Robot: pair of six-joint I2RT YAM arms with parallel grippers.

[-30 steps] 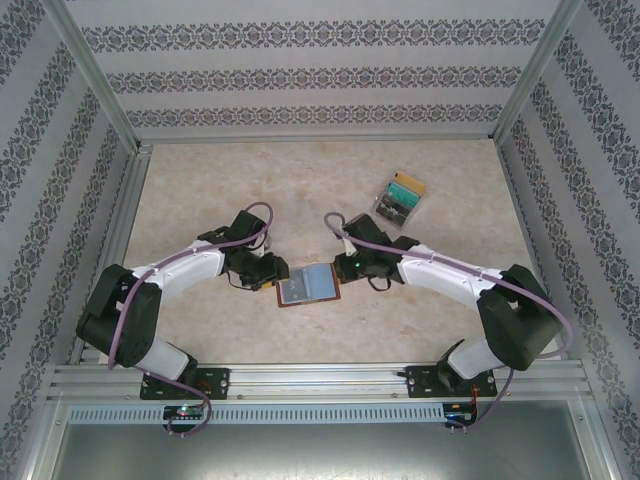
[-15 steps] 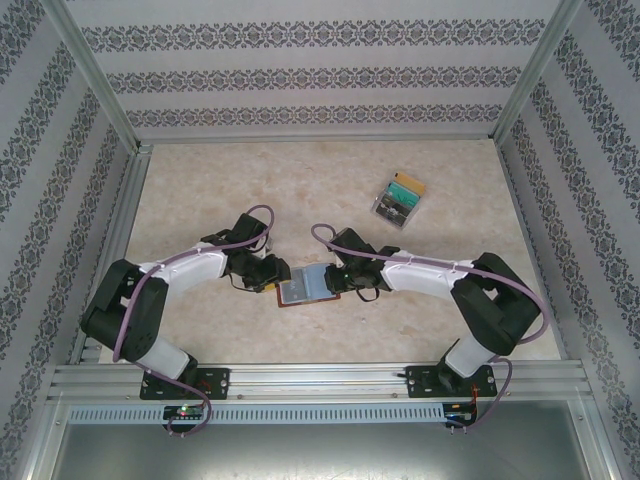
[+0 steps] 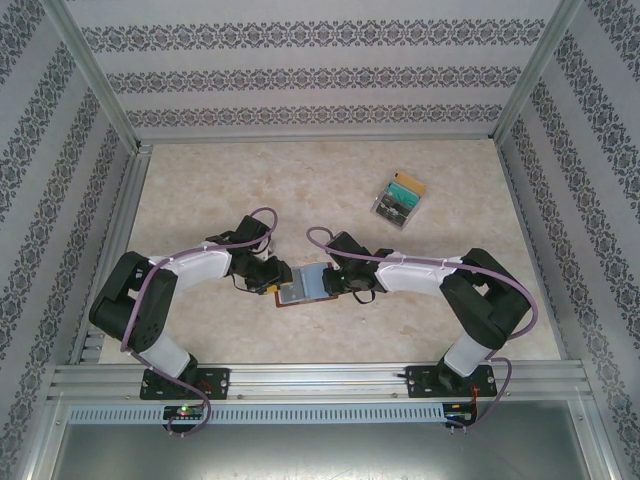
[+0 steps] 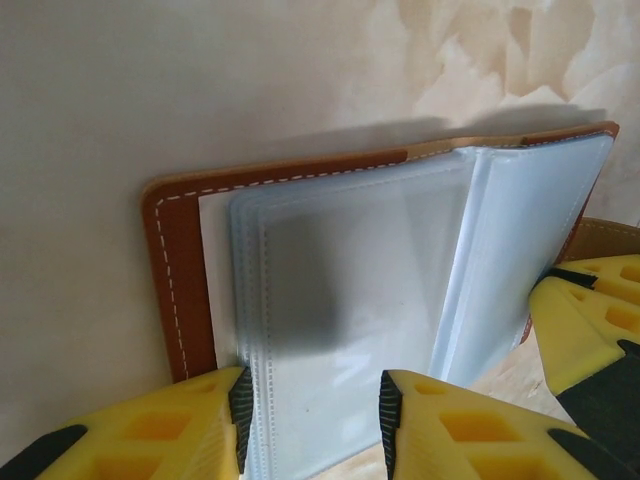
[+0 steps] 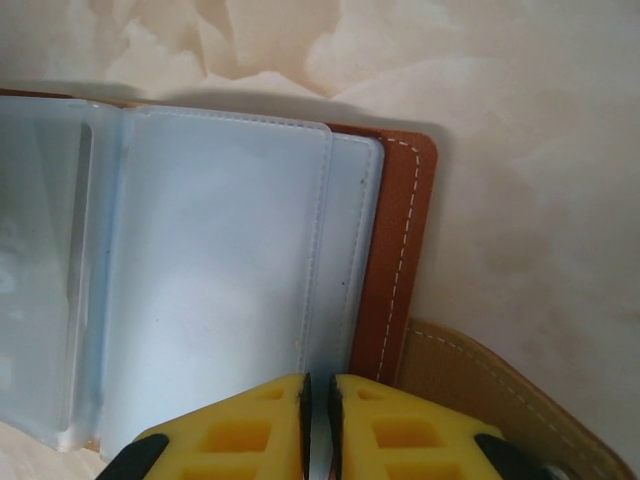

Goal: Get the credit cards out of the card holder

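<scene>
The card holder (image 3: 308, 284) lies spread open on the table, brown leather (image 4: 175, 290) around pale blue-grey plastic sleeves (image 4: 350, 280). My left gripper (image 3: 277, 277) stands open over its left half, and the sleeves' near edge lies between the fingers (image 4: 200, 420). My right gripper (image 3: 338, 280) is at the right half. Its jaws are together but for a thin slit, and the edge of the top sleeve (image 5: 320, 250) runs into that slit. The right gripper's fingers (image 4: 585, 315) also show in the left wrist view. The tan snap tab (image 5: 480, 390) sticks out at the right. The credit cards are hidden.
A clear plastic box (image 3: 399, 198) with coloured cards sits at the back right, well away from both arms. Aluminium frame rails (image 3: 320, 380) border the table at the near edge and sides. Bare marbled tabletop (image 3: 250, 180) lies behind the wallet.
My right arm has folded in and its gripper has come down onto the wallet's right page. The wallet has shifted slightly left. The left gripper has hardly moved.
</scene>
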